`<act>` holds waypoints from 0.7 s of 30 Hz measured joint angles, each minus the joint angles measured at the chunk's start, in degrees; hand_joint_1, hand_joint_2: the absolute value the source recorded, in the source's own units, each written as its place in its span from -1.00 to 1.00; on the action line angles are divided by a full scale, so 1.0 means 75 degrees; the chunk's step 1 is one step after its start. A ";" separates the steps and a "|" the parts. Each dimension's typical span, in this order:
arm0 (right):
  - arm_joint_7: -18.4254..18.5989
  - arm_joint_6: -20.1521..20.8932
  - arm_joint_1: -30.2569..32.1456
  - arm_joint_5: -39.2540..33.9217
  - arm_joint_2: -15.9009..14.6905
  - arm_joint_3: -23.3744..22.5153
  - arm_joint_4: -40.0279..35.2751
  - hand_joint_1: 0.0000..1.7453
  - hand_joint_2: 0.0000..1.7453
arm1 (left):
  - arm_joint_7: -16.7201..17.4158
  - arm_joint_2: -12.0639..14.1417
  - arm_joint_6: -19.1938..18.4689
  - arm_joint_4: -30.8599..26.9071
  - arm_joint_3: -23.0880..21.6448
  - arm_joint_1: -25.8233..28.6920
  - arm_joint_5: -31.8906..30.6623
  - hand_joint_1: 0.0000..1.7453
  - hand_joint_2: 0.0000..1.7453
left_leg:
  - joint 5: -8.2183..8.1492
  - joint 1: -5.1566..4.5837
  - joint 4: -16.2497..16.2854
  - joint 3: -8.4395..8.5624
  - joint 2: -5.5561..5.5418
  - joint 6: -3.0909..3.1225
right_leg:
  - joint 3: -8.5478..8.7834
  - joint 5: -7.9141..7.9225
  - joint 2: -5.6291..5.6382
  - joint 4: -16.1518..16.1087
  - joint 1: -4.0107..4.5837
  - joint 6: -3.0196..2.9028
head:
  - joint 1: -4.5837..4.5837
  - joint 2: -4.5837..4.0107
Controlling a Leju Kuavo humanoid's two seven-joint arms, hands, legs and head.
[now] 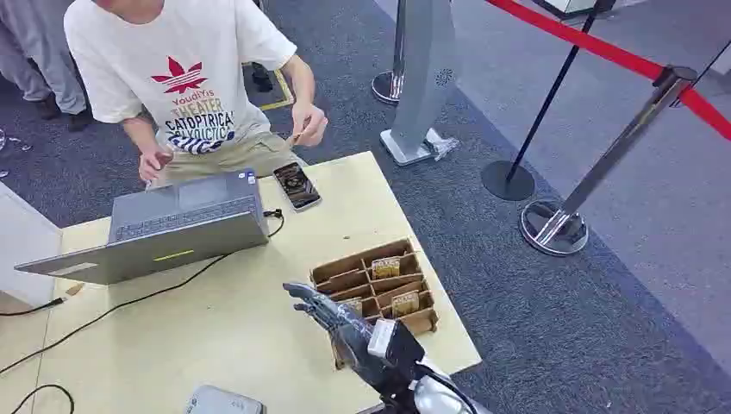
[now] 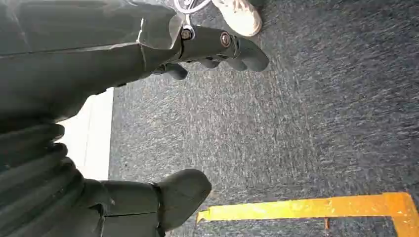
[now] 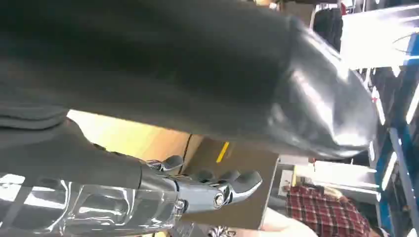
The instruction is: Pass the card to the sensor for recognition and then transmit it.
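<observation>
Cardboard tray (image 1: 345, 269) sits at the table's (image 1: 259, 336) right edge, cards (image 1: 385, 266) in its slots. My right hand (image 1: 332, 317) hovers just left of it, fingers spread, holding nothing; bare tabletop to its left. Laptop (image 1: 172, 226) and phone (image 1: 297, 185) lie at the far edge near a person (image 1: 185, 78). My left hand (image 2: 197, 49) hangs over grey carpet (image 2: 296, 123), released.
</observation>
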 joint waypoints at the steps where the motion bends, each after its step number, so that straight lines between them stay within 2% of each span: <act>1: -0.0021 -0.0036 -0.0001 -0.0015 -0.0042 0.0000 0.0003 -1.00 -1.00 | 0.0000 0.0000 0.0018 0.0000 -0.0009 0.0000 0.0000 -1.00 1.00 | 0.0000 0.0000 0.0000 -0.0001 0.0000 0.0000 | 0.0000 0.0000 0.0000 0.0000 0.0000 0.0000 | 0.0000 0.0000; 8: -0.0088 -0.0289 -0.0007 -0.0179 -0.0222 0.0047 0.0006 -1.00 -1.00 | -0.0070 0.0003 0.0061 0.0000 -0.0023 0.0001 0.0038 -1.00 1.00 | 0.0000 -0.0001 0.0000 -0.0001 0.0000 0.0000 | 0.0000 0.0000 0.0000 0.0000 0.0000 0.0000 | 0.0000 0.0000; 20: -0.0053 -0.0309 -0.0146 -0.0240 -0.0260 0.0306 0.0006 -1.00 -1.00 | -0.0160 0.0003 0.0155 0.0000 -0.0020 0.0027 0.0204 -1.00 1.00 | 0.0000 0.0001 0.0000 -0.0003 0.0000 0.0000 | 0.0000 0.0000 0.0000 0.0001 0.0001 0.0000 | 0.0000 0.0000; 21: -0.0032 -0.0306 -0.0174 -0.0240 -0.0260 0.0323 0.0006 -1.00 1.00 | -0.0166 0.0003 0.0166 0.0000 -0.0023 0.0029 0.0204 -1.00 1.00 | 0.0000 0.0001 0.0000 -0.0003 -0.0001 0.0000 | 0.0000 0.0000 0.0000 0.0001 0.0000 0.0000 | 0.0000 0.0000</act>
